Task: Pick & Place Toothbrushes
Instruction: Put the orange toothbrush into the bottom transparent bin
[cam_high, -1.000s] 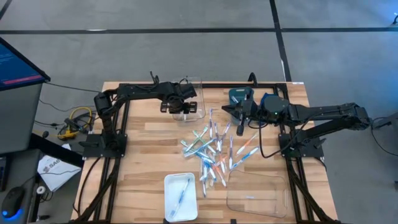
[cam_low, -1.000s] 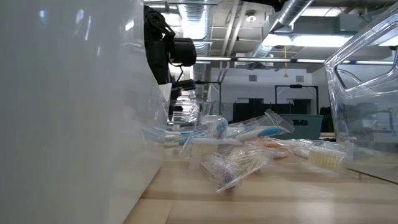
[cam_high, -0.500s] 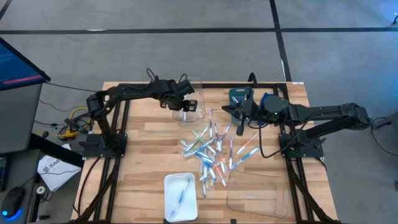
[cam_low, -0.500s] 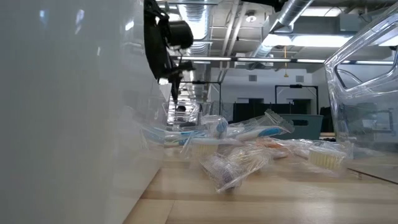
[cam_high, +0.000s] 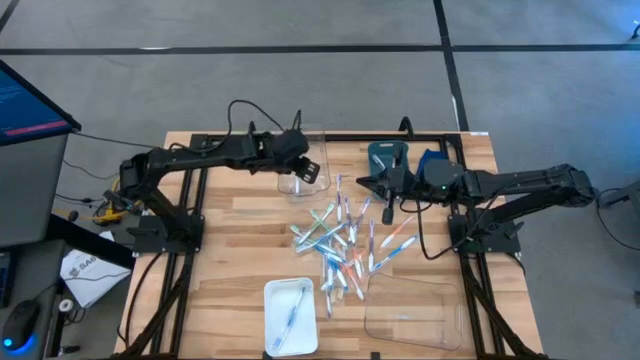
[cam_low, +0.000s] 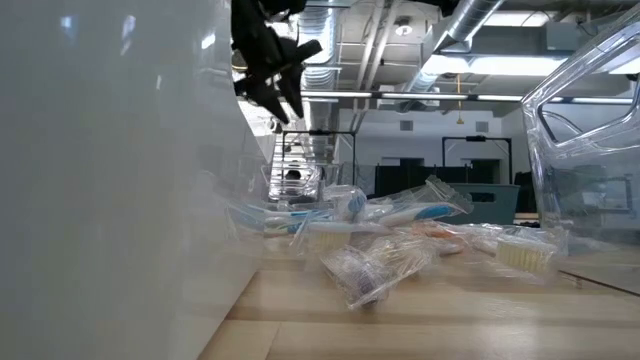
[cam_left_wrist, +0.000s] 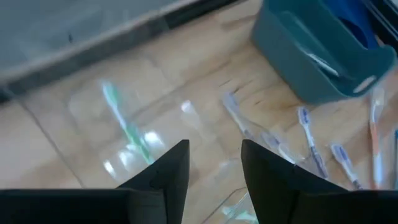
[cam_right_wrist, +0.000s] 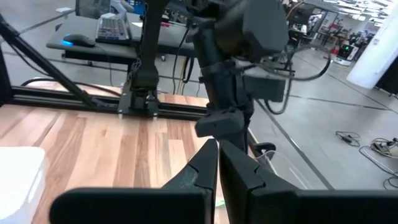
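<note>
Left gripper (cam_high: 305, 172) is hovering with fingers (cam_left_wrist: 166, 174) parted and nothing between them, high above a clear tray (cam_high: 322, 135) where one green toothbrush (cam_left_wrist: 124, 127) is lying ahead of the fingertips. Toothbrushes (cam_high: 340, 240) are piling mid-table, below and between both grippers. Right gripper (cam_high: 368, 181) is staying clenched, empty, beside a teal bin (cam_high: 383, 152).

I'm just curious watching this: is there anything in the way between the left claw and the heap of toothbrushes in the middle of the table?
Nothing visible blocks it. The left gripper, fingers apart and empty, hangs above the clear tray at the table's far side. The toothbrushes lie just beyond the tray's near edge.
</note>
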